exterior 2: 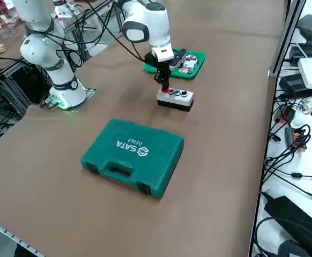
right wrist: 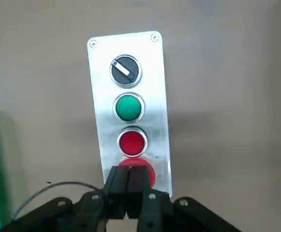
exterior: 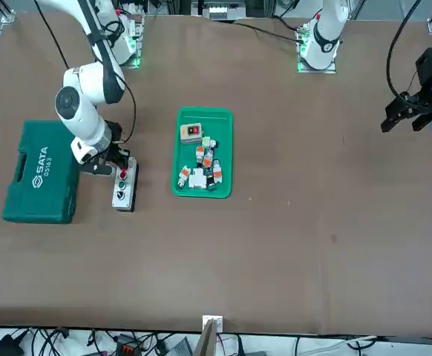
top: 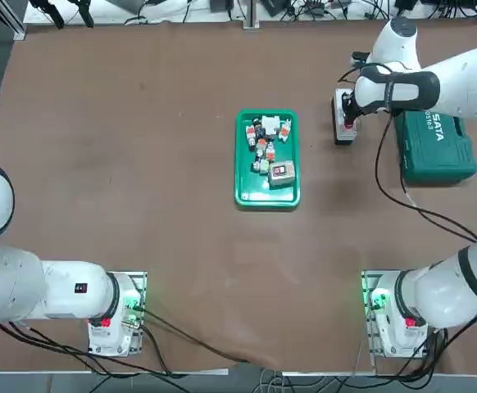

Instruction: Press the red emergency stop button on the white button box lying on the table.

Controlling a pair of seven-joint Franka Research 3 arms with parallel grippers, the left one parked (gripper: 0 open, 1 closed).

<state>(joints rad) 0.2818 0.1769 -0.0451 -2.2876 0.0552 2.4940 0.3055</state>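
A closed green SATA toolcase [exterior 2: 134, 155] lies to the right of the jaws; left of them, apart, a green tray [top: 252, 193] holds a grey box [top: 282, 173] and small white parts [top: 270, 125]

Relative to the green tray [top: 267, 202], one camera looks straight down from overhead; one faces the robot across the worktop [top: 173, 246]; one looks down diagonally from the robot's right; the wrist camera sits closest, beside it. All share the button box [right wrist: 131, 111].

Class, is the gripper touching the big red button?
Cannot tell: in the wrist view, the shut right gripper overlaps the big red button, hiding any gap.
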